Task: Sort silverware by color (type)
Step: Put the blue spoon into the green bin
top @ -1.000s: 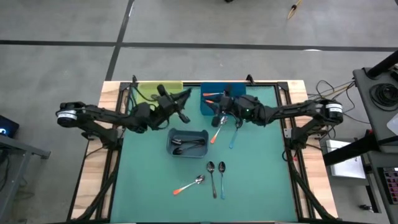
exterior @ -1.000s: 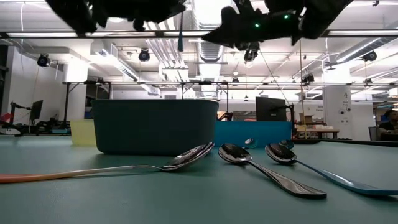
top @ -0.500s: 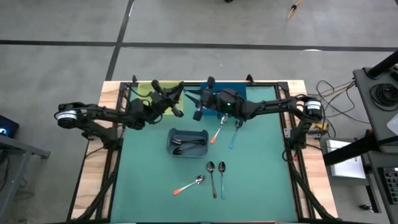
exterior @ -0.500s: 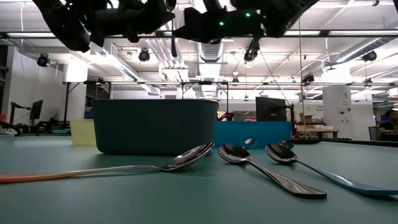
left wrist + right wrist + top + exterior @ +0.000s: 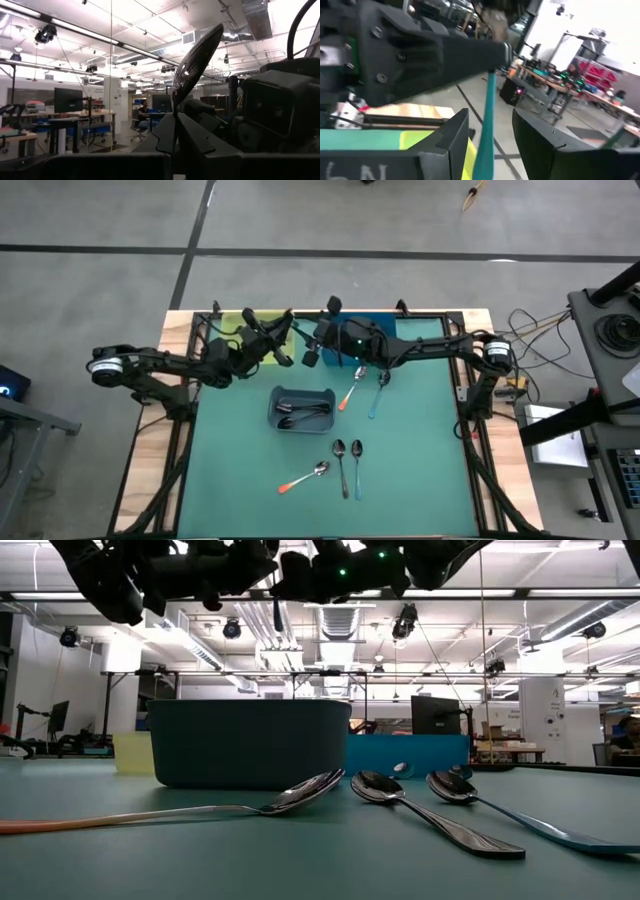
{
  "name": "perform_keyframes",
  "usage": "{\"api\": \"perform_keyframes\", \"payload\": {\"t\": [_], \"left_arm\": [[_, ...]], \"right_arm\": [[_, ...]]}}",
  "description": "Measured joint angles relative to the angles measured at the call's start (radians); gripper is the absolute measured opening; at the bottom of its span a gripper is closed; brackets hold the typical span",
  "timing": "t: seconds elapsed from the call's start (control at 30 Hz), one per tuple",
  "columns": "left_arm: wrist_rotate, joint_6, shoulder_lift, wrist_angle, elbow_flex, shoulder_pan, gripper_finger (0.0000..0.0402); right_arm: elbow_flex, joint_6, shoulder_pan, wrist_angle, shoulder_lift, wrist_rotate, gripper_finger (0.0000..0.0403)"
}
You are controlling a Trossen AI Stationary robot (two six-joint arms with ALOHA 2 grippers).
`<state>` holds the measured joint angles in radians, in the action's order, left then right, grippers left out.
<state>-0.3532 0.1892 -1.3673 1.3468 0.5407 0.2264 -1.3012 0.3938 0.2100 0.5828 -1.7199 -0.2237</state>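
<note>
Quick rundown of the layout. The green tabletop (image 5: 230,480) has lots of bare room down the left and right sides of the high view and across the bottom strip. The clutter sits along the top edge and down the middle. Wooden borders and dark frame rails run down both sides.

Both arms meet high up at top centre, over the gap between the yellow-green bin (image 5: 243,320) and the blue bin (image 5: 385,325). The left hand (image 5: 283,347) is clenched on a light-blue-handled spoon (image 5: 197,60), bowl pointing up in the left wrist view. The right hand (image 5: 313,346) is right next to it with its fingers (image 5: 454,137) spread apart. The spoon's handle runs down between them, and I can't tell if it touches either finger.

Counts:
- Bins: 3. The third is a dark grey bin (image 5: 276,420) in mid-frame with dark metal spoons (image 5: 305,413) in it, too tangled to count.
- Loose spoons on the tabletop: 5.
- Orange-handled: 2, an upper orange spoon (image 5: 347,392) just right of the grey bin and a lower orange spoon (image 5: 303,477) at bottom centre.
- Light-blue-handled: 2 loose, an upper blue spoon (image 5: 377,396) and a lower blue spoon (image 5: 357,462), plus the held one.
- All dark: 1 loose dark spoon (image 5: 342,466), lying close alongside the lower blue spoon.
</note>
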Motion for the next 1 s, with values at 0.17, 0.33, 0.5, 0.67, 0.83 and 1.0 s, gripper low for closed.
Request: {"api": "perform_keyframes", "payload": {"t": [0.17,0.33,0.5,0.67,0.83,1.0], "left_arm": [[0.004,-0.015,0.000,0.004,0.000,0.000,0.0000],[0.026,-0.047,0.000,0.007,0.001,0.000,0.0000],[0.030,-0.049,0.000,0.007,0.001,0.000,0.0000],[0.031,-0.050,-0.001,0.007,0.001,0.000,0.0000],[0.030,-0.058,-0.001,-0.009,0.001,0.000,0.0000],[0.031,-0.056,0.005,-0.018,0.001,0.000,0.0025]], "right_arm": [[-0.009,0.002,0.000,0.029,-0.012,0.043,0.0136],[-0.025,0.017,0.007,0.039,-0.026,0.041,0.0115],[-0.032,0.038,0.006,0.035,-0.029,0.040,0.0064],[-0.032,0.036,0.006,0.031,-0.029,0.041,0.0017],[-0.032,0.026,0.006,0.020,-0.029,0.039,0.0015],[-0.032,0.026,0.006,0.006,-0.028,0.038,0.0010]]}}
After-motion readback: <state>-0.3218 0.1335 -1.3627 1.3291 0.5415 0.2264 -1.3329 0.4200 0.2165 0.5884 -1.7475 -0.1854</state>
